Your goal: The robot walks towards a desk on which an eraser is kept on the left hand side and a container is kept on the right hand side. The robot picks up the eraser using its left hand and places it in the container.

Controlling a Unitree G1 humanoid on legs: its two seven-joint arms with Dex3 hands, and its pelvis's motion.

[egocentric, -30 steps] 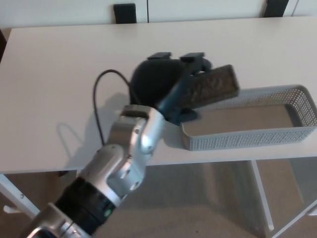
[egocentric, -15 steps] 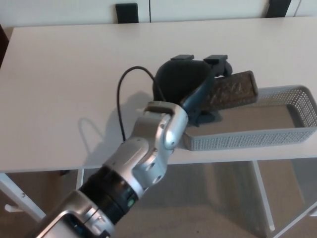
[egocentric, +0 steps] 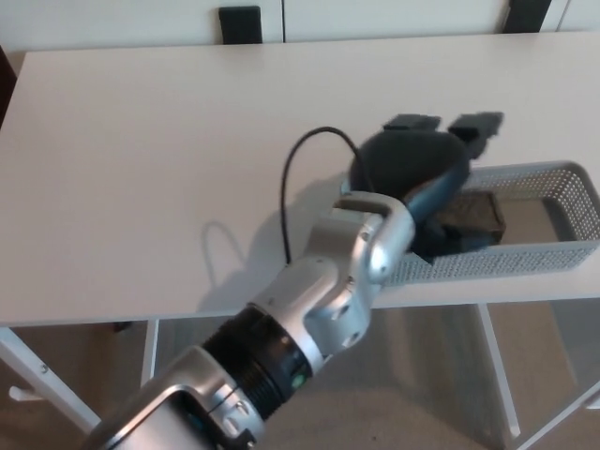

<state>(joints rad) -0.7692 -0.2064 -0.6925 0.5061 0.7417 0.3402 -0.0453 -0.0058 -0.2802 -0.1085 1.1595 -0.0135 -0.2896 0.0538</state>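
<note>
In the head view, the left robot hand (egocentric: 427, 178) is seen extended from the lower left of the picture over the left end of the container (egocentric: 553, 217), a grey perforated basket set on the right side of the white tabletop (egocentric: 141, 169). The silver and black forearm (egocentric: 309, 319) is seen crossing the front edge of the tabletop, and a thin black cable (egocentric: 295, 178) is looped above the wrist. The eraser (egocentric: 473, 214), a dark rectangular block, is seen inside the container at its left end, lying flat or nearly flat, directly beneath the palm and partly covered by it. The two thick fingers (egocentric: 473, 127) are raised above the far rim of the container and are held apart from the eraser, so the left robot hand is shown spread and holding nothing. Whether the thumb is touching the eraser cannot be told, as that area is hidden by the hand. The right half of the container floor is seen bare. The right robot hand is not in view. Two dark chair backs (egocentric: 239, 23) are seen beyond the far edge of the tabletop.
</note>
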